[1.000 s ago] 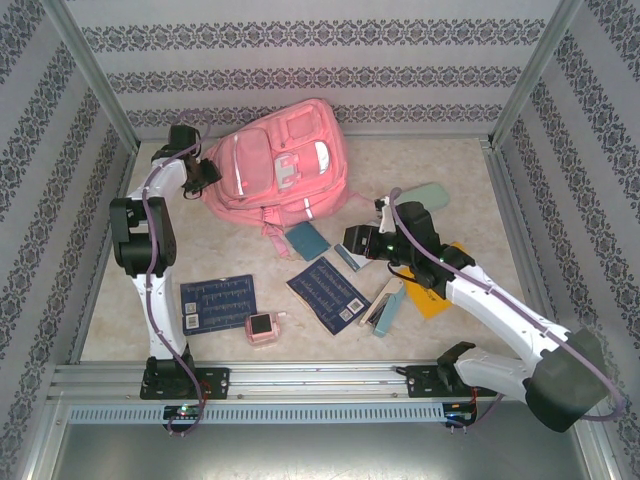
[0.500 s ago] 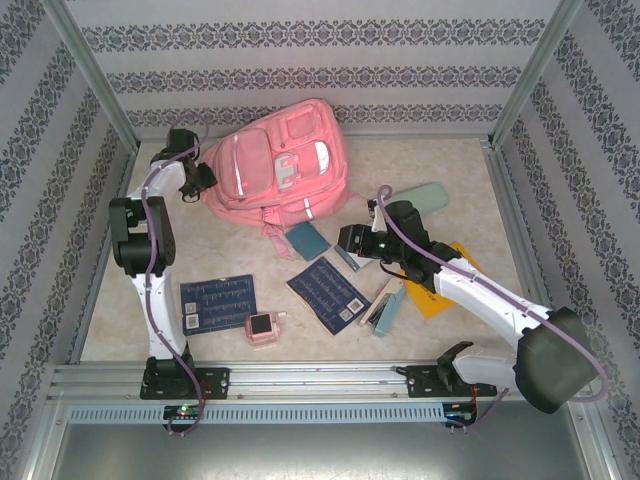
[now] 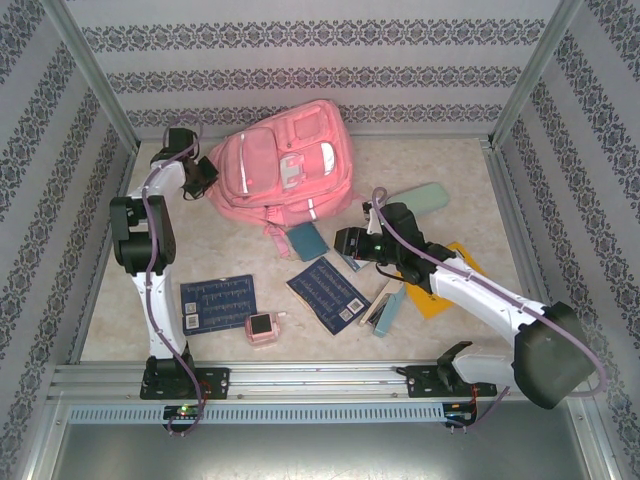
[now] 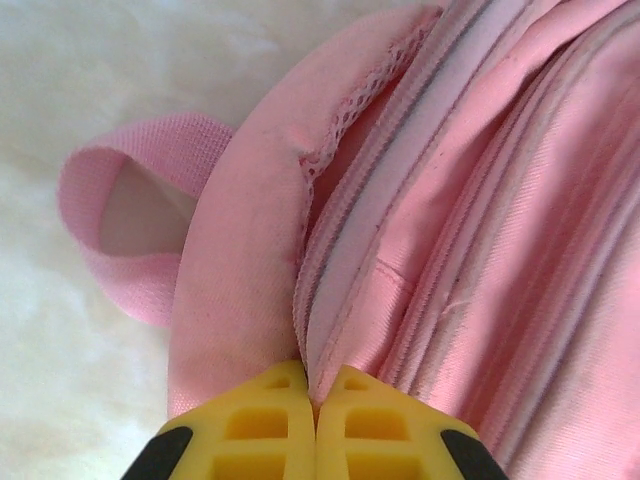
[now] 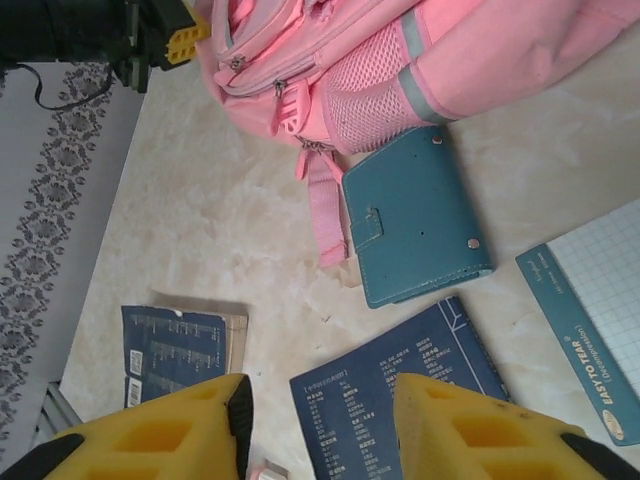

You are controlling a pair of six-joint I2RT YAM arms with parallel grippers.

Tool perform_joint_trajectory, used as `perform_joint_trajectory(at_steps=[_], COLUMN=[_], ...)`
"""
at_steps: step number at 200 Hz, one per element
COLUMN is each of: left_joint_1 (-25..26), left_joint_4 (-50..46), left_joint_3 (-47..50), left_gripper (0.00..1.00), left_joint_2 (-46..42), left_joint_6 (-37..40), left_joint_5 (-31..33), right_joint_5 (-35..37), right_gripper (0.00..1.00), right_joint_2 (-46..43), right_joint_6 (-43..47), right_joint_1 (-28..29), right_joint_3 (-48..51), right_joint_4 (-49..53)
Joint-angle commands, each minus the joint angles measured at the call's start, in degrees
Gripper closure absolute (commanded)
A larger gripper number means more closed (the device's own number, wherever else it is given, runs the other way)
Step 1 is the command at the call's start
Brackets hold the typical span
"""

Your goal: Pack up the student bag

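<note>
- The left gripper [image 4: 315, 405], closed, pinches the bag [image 3: 285, 170] at its left edge, near the table's [image 3: 450, 165] far-left corner.
- The right gripper [image 5: 320, 410] is half-open, empty and farther off.

Open tabletop [image 3: 440, 160] right of student bag [image 3: 280, 170]; books [image 3: 328, 290] thick around right hand [image 3: 344, 243]

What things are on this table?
backpack: one, pink, far middle of table
wallet: one, teal, beside the backpack's near side
booklets: two, dark blue, near middle
gadget: one, pink, between the booklets
case: one, pale green, far right
folder: one, yellow, under the right arm
notepad: one, teal, by the right booklet
long things: maybe two, teal and white, beside the folder
table: one, pale marbled
left gripper: one, yellow, shut on the backpack's edge
right gripper: one, yellow, open, above a booklet
</note>
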State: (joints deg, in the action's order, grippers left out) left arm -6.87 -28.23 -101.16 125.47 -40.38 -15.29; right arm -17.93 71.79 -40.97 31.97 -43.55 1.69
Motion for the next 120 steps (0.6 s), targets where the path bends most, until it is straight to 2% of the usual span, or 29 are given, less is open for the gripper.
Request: perform_joint_trajectory(at_steps=[1, 29, 52, 67, 91, 107, 120], left_joint_1=[-0.07, 0.18, 1.01, 2.02, 4.15, 5.0, 5.41], left_joint_4=[4.53, 9.9, 15.35, 15.88, 17.5, 18.29, 17.68], left_joint_3=[0.34, 5.18, 9.78, 11.26, 15.69, 19.15, 21.27], left_gripper=[1.0, 1.0, 1.0, 1.0, 1.0, 1.0, 1.0], left_joint_2=[-9.28, -17.53, -22.82, -25.19, -29.32, -31.89, -33.27], left_joint_6=[-11.43, -19.16, -22.94, -23.6, -23.45, -22.67, -21.26], left_joint_5=[-5.31, -6.31, -8.12, -9.77, -11.31, -12.73, -13.7], right_joint_5=[-2.88, -3.08, -3.48, -3.32, -5.96, -7.63, -6.66], right_gripper=[0.56, 0.55, 0.43, 0.35, 0.38, 0.39, 0.34], right_joint_2=[1.58, 1.37, 1.62, 2.1, 3.45, 5.39, 7.49], right_joint_6=[-2.9, -3.77, -4.23, -5.96, -10.44, -7.55, -3.35], right_joint_1=[-0.92, -1.19, -2.11, -3.08, -5.31, -5.41, -4.97], right_joint_3=[-1.97, -2.84, -4.35, -5.62, -7.21, -10.8, -14.59], right_joint_4=[-0.7, -1.5, -1.0, -0.41, -2.81, -2.57, -1.75])
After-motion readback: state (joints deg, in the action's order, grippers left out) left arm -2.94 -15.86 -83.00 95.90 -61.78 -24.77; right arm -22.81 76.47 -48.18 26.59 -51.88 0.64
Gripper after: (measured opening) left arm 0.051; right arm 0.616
